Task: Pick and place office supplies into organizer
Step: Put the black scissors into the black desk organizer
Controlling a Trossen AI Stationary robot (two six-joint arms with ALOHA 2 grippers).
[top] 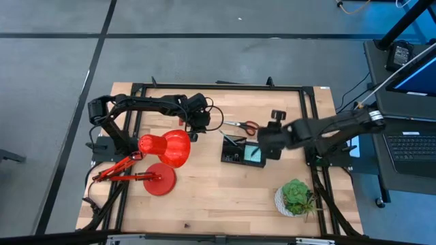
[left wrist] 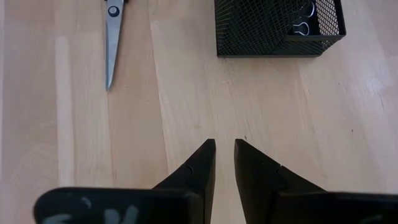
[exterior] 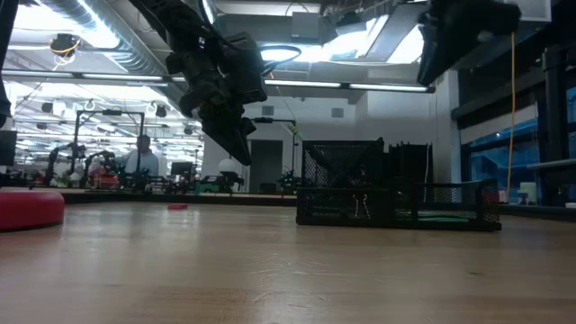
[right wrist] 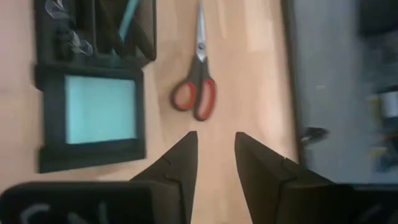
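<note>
Lamp (top: 167, 148) first, glossy red and bell-shaped, crowding the left of the pale wooden table (top: 218, 197); the left gripper (left wrist: 224, 163) is hovering just beyond it, its tapered black fingers showing a narrow gap and pinching nothing; moving right, the scissors (right wrist: 198, 87) are lying flat on the bare wood at the far side, steel blades and rounded red handles, not yet put away; the organizer (top: 242, 151), a black wire-mesh tray, is sitting mid-table just nearer than them, with the light-blue sticky-note pad (right wrist: 100, 109) square in one compartment and a teal pen (right wrist: 129, 17) slanting in the other; the right gripper (right wrist: 215, 163) is hanging near the scissors' handles, fingers moderately spread and empty; my worry: thin, slick blades lying flat could skid or pivot under a closing grip, and both arms reaching in together could be clashing over them.
</note>
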